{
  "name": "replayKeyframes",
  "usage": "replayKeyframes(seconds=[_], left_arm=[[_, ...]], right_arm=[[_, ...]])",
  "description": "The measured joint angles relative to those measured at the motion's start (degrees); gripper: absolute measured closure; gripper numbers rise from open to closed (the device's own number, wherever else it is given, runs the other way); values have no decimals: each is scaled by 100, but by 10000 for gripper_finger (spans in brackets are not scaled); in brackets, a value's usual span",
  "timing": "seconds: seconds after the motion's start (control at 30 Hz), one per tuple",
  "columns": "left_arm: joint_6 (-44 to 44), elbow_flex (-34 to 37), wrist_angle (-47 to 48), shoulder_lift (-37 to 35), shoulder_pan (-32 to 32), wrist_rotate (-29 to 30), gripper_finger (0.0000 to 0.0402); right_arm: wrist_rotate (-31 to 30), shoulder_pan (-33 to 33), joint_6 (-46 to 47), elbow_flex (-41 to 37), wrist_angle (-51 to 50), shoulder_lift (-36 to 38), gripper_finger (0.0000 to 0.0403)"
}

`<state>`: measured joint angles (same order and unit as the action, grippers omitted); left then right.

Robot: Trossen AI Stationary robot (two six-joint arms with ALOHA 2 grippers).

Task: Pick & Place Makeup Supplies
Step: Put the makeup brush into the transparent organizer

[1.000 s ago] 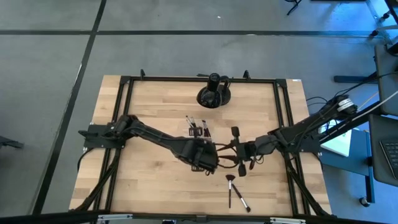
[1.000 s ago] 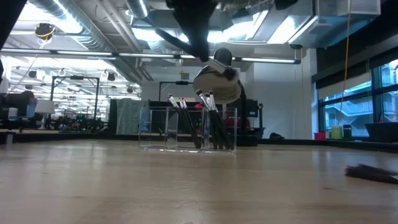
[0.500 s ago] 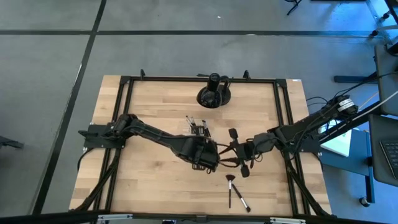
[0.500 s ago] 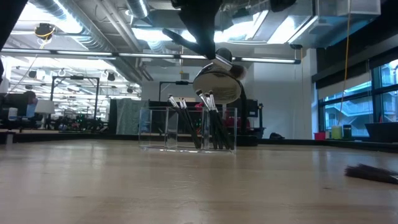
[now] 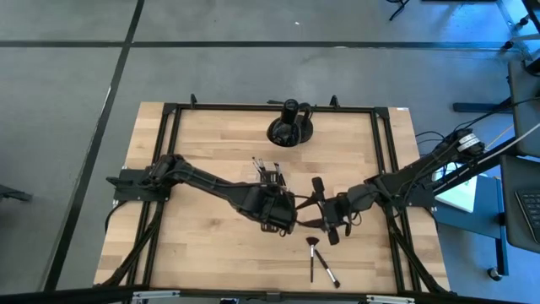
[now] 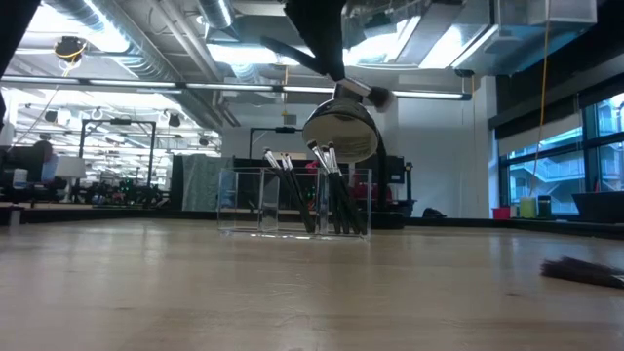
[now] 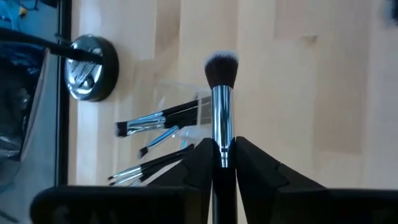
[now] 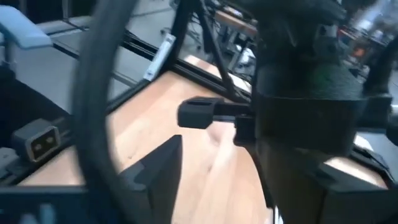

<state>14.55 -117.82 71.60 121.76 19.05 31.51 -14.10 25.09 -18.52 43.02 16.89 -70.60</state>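
High view: my left gripper [image 5: 283, 211] mid-table, just near side of clear organiser [image 5: 268, 176]; right gripper [image 5: 331, 215] beside it, two loose brushes [image 5: 319, 263] nearer.

Low view: brush [image 6: 359, 93] held aloft above organiser.

Left wrist view: fingers [image 7: 200, 167] clamped on handle below silver ferrule. Light, stiff, slick handle; soft tip, avoid.

Right wrist view: fingers apart, empty.

Light: bright, even overhead | glare — ceiling lamps, low view | blur: right wrist view, perhaps motion — soft throughout
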Motion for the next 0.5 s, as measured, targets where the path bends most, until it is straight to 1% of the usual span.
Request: replayKeyframes(seconds=[0.1, 0.17, 0.23, 0.37, 0.4, 0.43, 0.5], left_arm=[[-24, -11, -55, -4, 13, -32, 345], [-42, -9, -36, 1, 0, -31, 345], [-87, -4, -25, 14, -4, -51, 345], [-120, 6, -1, 24, 34, -192, 345], [-119, 7, 6, 10, 53, -190, 345], [-118, 5, 5, -6, 57, -175, 345], [-77, 9, 77, -36, 83, -146, 345]], right_arm=[[-24, 140, -152, -8, 197, -5, 161], [-403, 258, -312, -6, 191, 20, 144], [-1020, 374, -423, 7, 110, 24, 131], [-2878, 581, -408, 23, -489, 41, 116], [-3218, 622, -356, 23, -660, 39, 115], [-3467, 660, -287, 22, -798, 39, 114], [-3682, 732, -126, 21, -956, 39, 115]])
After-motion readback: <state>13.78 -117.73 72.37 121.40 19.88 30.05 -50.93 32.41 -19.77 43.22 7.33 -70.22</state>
